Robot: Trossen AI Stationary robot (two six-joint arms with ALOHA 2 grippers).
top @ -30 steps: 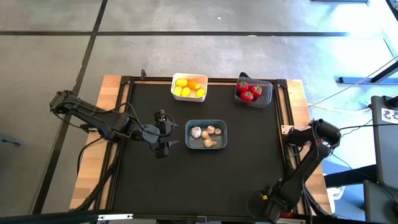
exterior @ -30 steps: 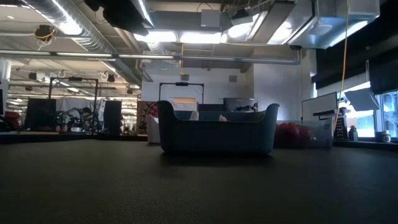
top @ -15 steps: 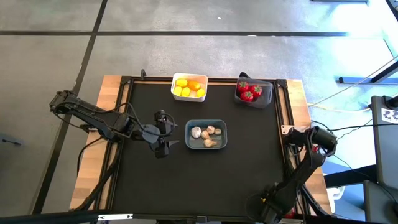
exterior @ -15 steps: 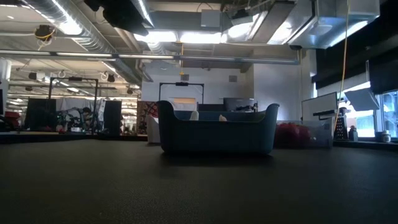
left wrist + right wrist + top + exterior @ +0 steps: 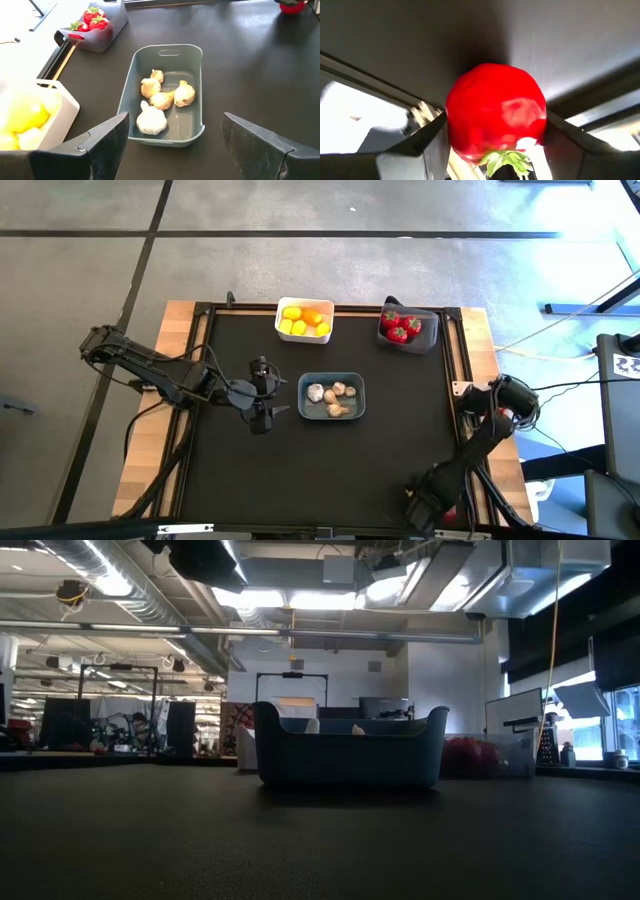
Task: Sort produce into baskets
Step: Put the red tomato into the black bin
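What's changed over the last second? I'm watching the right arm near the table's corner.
The right arm has folded further toward the table's near right corner, its right gripper now with its jaws around a red piece with a green top. The left gripper still waits, open, beside the blue-grey basket of garlic bulbs. The white basket and dark grey basket are unmoved.
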